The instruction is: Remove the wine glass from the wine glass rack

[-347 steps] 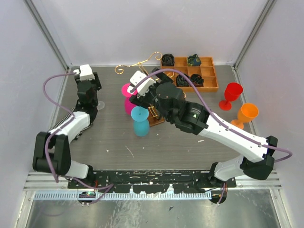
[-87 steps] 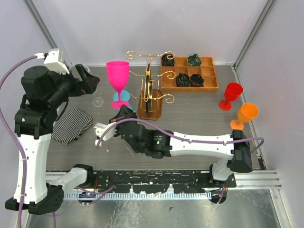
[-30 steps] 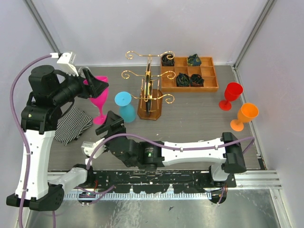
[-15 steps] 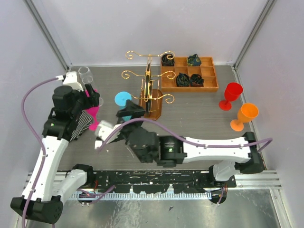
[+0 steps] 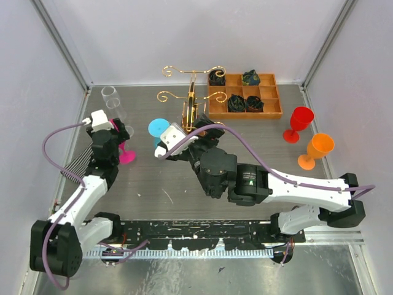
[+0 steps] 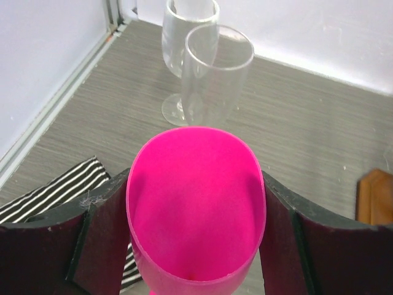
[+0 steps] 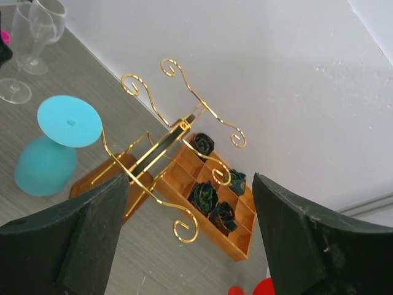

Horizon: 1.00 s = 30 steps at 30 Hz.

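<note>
Clamping the pink wine glass (image 6: 196, 203) by its bowl, the left gripper (image 6: 195, 246) is needing an upright set-down, avoiding the clear glasses (image 6: 216, 74); the right gripper (image 7: 184, 246) is hanging spread, empty.

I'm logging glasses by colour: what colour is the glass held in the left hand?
The glass is hot pink, clearest in the left wrist view.
</note>
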Tool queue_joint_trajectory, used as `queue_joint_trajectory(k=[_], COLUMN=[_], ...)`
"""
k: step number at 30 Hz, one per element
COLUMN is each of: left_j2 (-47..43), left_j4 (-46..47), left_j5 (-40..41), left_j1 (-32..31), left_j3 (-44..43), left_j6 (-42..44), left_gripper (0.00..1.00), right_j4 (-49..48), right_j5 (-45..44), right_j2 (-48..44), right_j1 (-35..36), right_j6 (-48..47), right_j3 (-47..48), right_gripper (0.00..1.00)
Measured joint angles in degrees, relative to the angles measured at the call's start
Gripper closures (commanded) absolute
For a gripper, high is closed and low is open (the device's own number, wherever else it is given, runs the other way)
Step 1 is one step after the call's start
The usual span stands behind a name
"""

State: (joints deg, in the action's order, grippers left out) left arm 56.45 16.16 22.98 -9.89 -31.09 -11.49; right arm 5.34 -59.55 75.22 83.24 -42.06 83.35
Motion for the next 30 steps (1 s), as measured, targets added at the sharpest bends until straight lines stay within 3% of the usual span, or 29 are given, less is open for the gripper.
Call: queue_joint_trajectory(k=[7,15,30], left_j2=[7.39,12.17,19.12], left_j4=[15.85,26.1,32.87], left_j5=[6.51,11.28,11.61], left_j1=[-0.42,-1.77,-4.15], left_j3=[2.62,5.35,8.09], left_j6=[0.42,1.44,3.76], left_gripper=[0.26,0.22,0.13], right_j4=[4.0,6.75,10.34], right_j5=[-0.7,0.09,3.21], right_j2=[-1.88,-3.89,-5.99], right_j1=[-2.19,-5.51,-8.81], right_j6=[3.28,5.27,8.17], right_j3=[-1.49,-1.62,-2.29], right_gripper=[0.13,0.13,0.13])
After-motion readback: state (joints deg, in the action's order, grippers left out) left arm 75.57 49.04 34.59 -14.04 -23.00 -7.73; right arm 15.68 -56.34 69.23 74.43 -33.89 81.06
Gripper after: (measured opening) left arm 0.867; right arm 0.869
